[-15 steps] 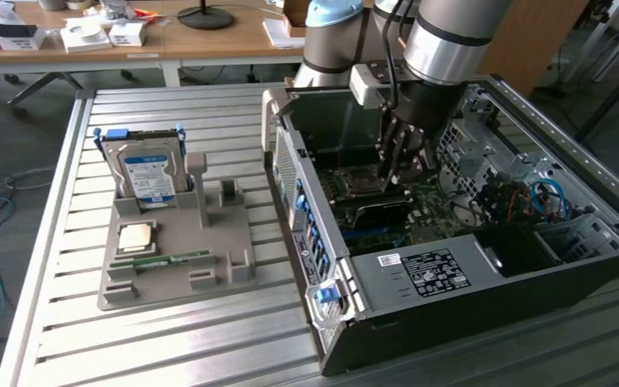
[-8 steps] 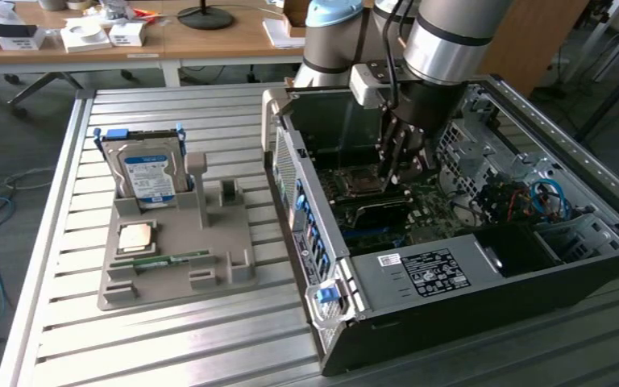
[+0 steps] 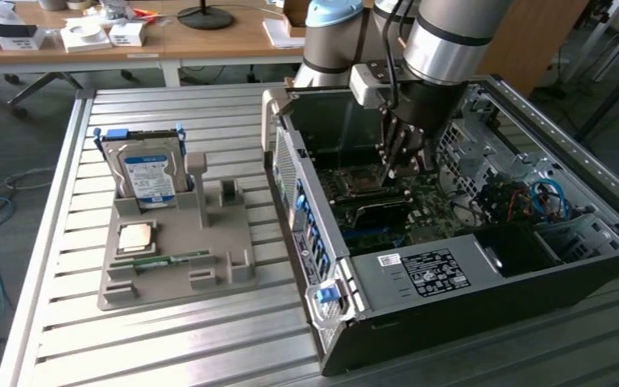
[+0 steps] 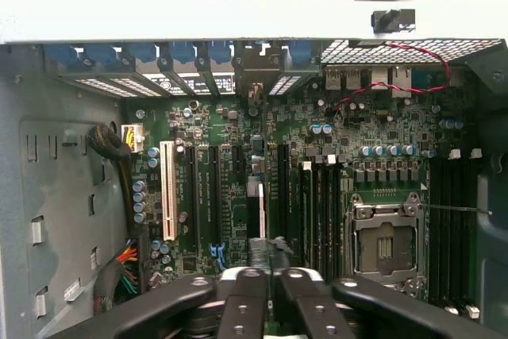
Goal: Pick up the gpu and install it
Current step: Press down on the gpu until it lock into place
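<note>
My gripper [image 3: 401, 165] reaches down into the open computer case [image 3: 406, 270], just above the motherboard [image 3: 422, 210]. In the wrist view its two black fingers [image 4: 248, 299] are shut, almost touching. Directly beneath the gripper [image 4: 272, 275] a thin card, seen edge-on, stands upright in a slot of the motherboard [image 4: 381, 164]; this looks like the gpu [image 4: 255, 204]. Its far end lines up with the rear bracket openings. The fingers hide the card's near end, and I cannot tell whether they pinch it or only sit over its edge.
On the slatted metal table [image 3: 62, 242], at the exterior view's left, a grey fixture [image 3: 197, 242] holds a hard drive [image 3: 148, 173], a CPU [image 3: 135, 236] and a green memory strip [image 3: 159, 260]. Case walls, cables [image 3: 546, 197] and the CPU socket [image 4: 387, 240] surround the gripper.
</note>
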Tool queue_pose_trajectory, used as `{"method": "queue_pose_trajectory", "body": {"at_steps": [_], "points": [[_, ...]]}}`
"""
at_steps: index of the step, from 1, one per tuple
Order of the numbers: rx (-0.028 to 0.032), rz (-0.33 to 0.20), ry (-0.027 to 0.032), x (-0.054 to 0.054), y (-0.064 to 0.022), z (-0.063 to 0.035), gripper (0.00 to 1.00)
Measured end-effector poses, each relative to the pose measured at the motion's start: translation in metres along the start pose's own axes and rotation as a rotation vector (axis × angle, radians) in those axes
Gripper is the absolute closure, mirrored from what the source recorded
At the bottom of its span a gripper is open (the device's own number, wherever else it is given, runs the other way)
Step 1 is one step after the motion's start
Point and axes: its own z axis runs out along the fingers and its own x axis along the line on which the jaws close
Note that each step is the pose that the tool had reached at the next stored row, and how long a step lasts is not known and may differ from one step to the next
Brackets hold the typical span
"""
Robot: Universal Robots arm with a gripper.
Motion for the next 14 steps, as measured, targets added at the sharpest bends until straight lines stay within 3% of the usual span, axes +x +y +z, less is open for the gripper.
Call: {"method": "queue_pose_trajectory", "body": {"at_steps": [2, 14], "points": [[0.0, 0.0, 0.0, 0.0, 0.0, 0.0, 0.89], [0.0, 0.0, 0.0001, 0.0, 0.0009, 0.0, 0.89]]}}
